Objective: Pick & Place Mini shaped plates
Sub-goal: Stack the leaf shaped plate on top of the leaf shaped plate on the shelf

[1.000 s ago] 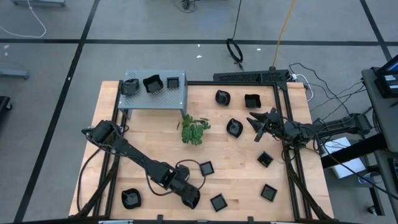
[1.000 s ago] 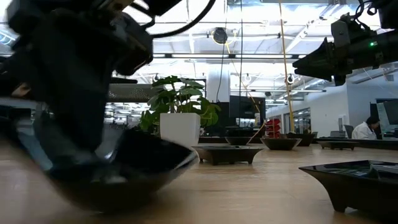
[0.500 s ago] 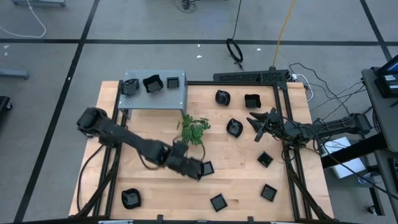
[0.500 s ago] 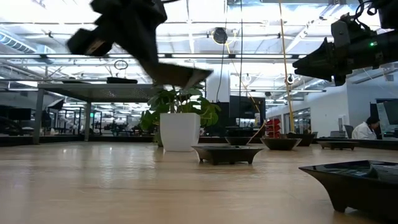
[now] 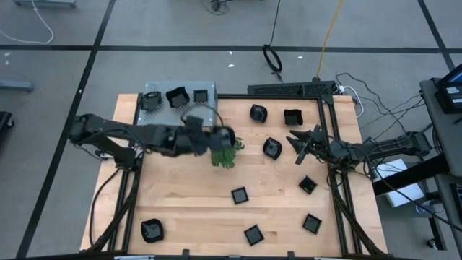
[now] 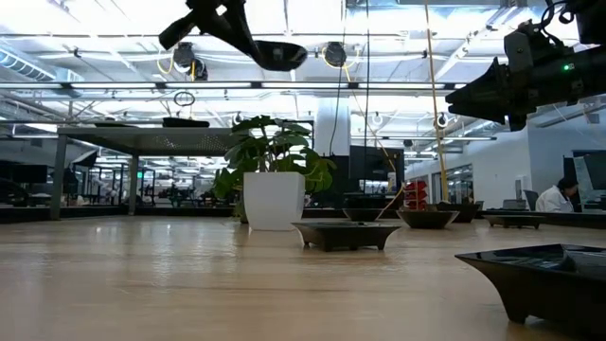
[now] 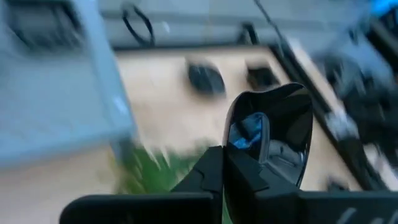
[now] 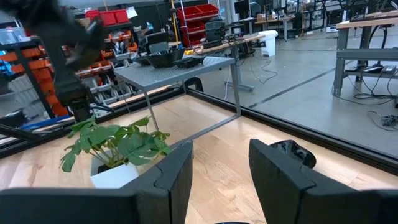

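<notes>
Holding a small black plate (image 7: 273, 140) by its rim, my left gripper (image 5: 216, 137) has its fingers squeezed tight on it, high above the wooden table (image 5: 180, 188). It sits right by the green plant (image 5: 227, 153). The grey box (image 5: 180, 114) with holes lies just past the gripper, toward the back left corner, and I think that is where this plate should go. Three plates already rest on top of the box. The left arm is much nearer the box than the right one. The plate looks tipped on its edge in the grip, so I would need to lay it flat. My right gripper (image 5: 299, 144) waits with fingers apart over the right side, near a plate (image 5: 271, 148). More plates lie spread on the table. Beyond the table is a big bright room.
</notes>
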Available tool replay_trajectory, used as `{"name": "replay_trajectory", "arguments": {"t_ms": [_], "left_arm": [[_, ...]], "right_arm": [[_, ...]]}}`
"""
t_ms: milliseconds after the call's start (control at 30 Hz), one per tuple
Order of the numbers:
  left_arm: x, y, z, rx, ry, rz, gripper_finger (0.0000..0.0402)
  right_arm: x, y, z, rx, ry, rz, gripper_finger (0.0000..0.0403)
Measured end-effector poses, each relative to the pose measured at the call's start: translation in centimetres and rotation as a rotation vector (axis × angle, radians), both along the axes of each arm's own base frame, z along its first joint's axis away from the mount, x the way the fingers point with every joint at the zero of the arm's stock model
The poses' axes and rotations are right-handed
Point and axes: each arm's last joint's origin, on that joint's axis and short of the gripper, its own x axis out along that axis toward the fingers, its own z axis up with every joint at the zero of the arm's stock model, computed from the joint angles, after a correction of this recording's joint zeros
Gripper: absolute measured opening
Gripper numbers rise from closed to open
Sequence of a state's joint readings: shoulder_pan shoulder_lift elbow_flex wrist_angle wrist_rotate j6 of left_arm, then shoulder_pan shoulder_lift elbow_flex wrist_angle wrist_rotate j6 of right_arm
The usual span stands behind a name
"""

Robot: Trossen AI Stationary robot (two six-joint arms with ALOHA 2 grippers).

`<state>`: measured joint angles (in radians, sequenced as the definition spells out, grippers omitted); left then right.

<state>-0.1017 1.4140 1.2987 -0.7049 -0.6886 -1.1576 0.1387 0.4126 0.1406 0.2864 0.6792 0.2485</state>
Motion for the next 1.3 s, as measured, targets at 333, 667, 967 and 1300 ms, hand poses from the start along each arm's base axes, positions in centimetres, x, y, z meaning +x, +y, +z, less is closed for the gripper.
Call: {"name": "replay_trajectory", "arguments": {"t_ms": [333, 667, 967, 1300], "left_arm": [[-3.4, 4.6, 2.3, 0.221, -0.016, 0.360, 0.0006], [-9.2, 6.3, 2.2, 0.233, 0.033, 0.698, 0.0004], [-11.9, 7.4, 1.9, 0.238, -0.010, 0.920, 0.0009], [-12.6, 8.7, -1.8, 0.058, -0.161, 1.186, 0.0008]], "right_arm": [[0.0, 0.0, 0.0, 0.000, 0.000, 0.001, 0.0145], [0.0, 0.0, 0.0, 0.000, 0.000, 0.000, 0.0145], [0.0, 0.0, 0.0, 0.000, 0.000, 0.000, 0.0145], [0.0, 0.0, 0.0, 0.000, 0.000, 0.000, 0.0145]]}}
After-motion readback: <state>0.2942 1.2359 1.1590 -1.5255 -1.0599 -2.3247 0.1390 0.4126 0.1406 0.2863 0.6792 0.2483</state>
